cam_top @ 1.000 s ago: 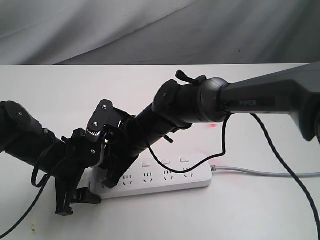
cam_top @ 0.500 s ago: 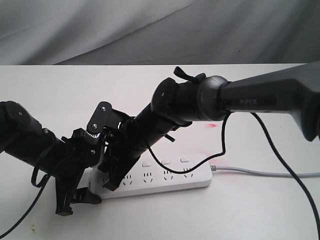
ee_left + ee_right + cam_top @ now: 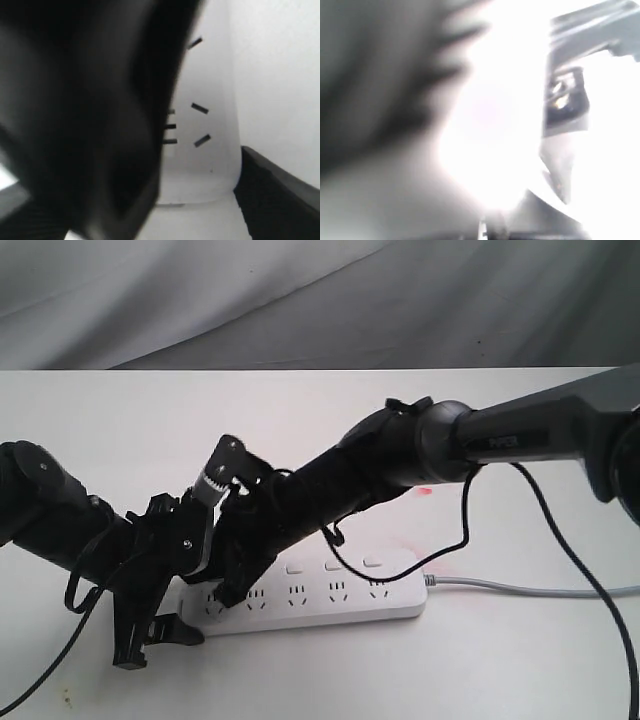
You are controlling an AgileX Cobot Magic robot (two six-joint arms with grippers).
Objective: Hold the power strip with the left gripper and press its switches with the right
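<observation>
left claw (image 3: 158,642): wide gap, clamped across the left end of the power strip (image 3: 330,598). In the left wrist view one finger (image 3: 272,200) lies against the strip's long edge; the other side is lost behind a dark blur.
left arm (image 3: 60,515): comes in from the left edge and slopes down to the strip, wrist aimed at the worktop (image 3: 500,670). A loose black cable (image 3: 75,595) loops beside it.
right claw (image 3: 225,595): tip down on the strip's top face near its left end, just beside the left claw. Can't tell how far apart its fingers are; the right wrist view is washed out.
right arm (image 3: 380,465): long reach from the right edge across the middle, sloping down to the left. Its grey link (image 3: 530,435) is lettered PIPER.
power strip: flat on the worktop, sockets up.
switches (image 3: 332,564): three show along the far edge, right of the right claw; the rest are hidden behind it.
cord (image 3: 520,587): grey, leaves the strip's right end and runs along the worktop to the right edge.
</observation>
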